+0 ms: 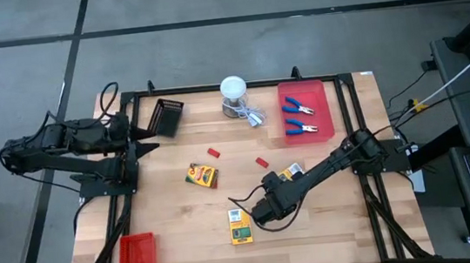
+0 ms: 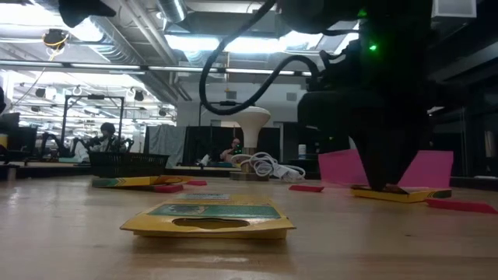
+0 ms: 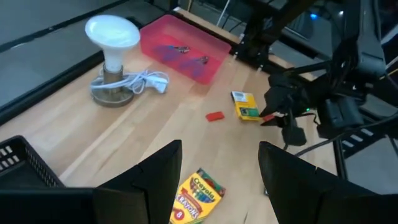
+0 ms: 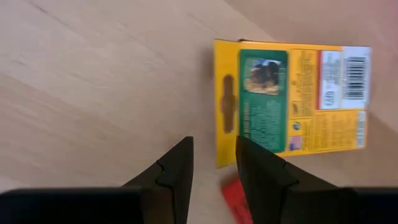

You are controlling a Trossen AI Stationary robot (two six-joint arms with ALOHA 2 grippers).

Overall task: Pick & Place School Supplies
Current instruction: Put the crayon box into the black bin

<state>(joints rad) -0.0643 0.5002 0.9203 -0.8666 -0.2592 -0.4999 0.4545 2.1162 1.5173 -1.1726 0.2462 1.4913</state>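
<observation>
On pale wood-grain table (image 1: 174,217), flat glossy cardboard crayon box (image 4: 289,99), right end effector (image 4: 214,163) narrowly parted, empty.

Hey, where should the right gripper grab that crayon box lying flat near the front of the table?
Probably across its narrow width, coming straight down. The crayon box lies flat on its face, long axis running front to back on the table, so only the two long side edges offer opposing faces. The right gripper hangs beside the other crayon box.
</observation>
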